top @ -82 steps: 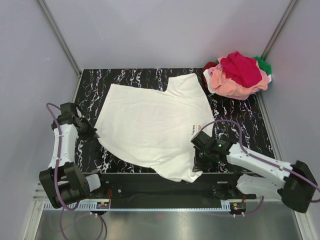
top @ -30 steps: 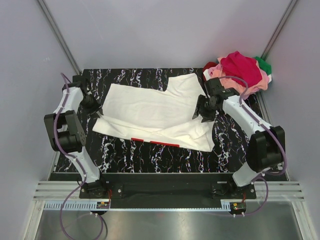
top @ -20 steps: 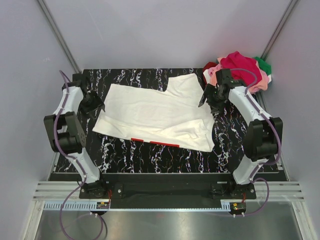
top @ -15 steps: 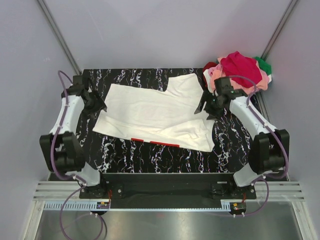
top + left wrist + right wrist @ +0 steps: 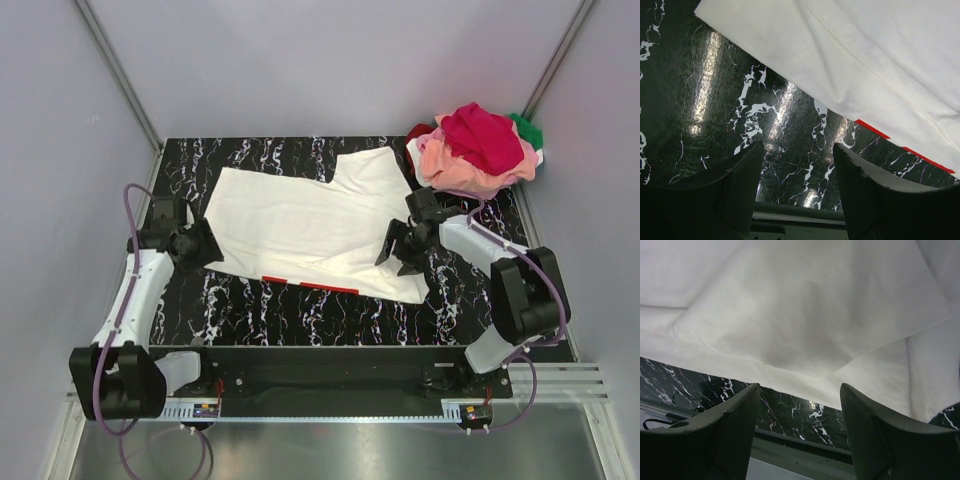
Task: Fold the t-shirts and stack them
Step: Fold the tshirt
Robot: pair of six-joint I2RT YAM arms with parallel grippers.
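Note:
The white t-shirt (image 5: 300, 220) lies on the black marbled table (image 5: 300, 315), its near part folded back so a red strip (image 5: 310, 285) shows along the front fold. My left gripper (image 5: 207, 246) hovers open just off the shirt's left edge. In the left wrist view it (image 5: 799, 147) is over bare table, with the shirt (image 5: 865, 60) and the red strip (image 5: 875, 131) ahead. My right gripper (image 5: 392, 254) stands open above the shirt's right end. In the right wrist view it (image 5: 800, 387) holds nothing, and white cloth (image 5: 805, 315) fills the picture.
A heap of pink, magenta, dark red and green t-shirts (image 5: 478, 150) sits at the back right corner. Grey walls close in the table on three sides. The table's front rail (image 5: 805, 447) runs just beyond the shirt's fold.
Both grippers have drawn back toward the near side from the shirt's far corners, and both have opened. The shirt, folded since the oldest frame, has stayed still this last second.

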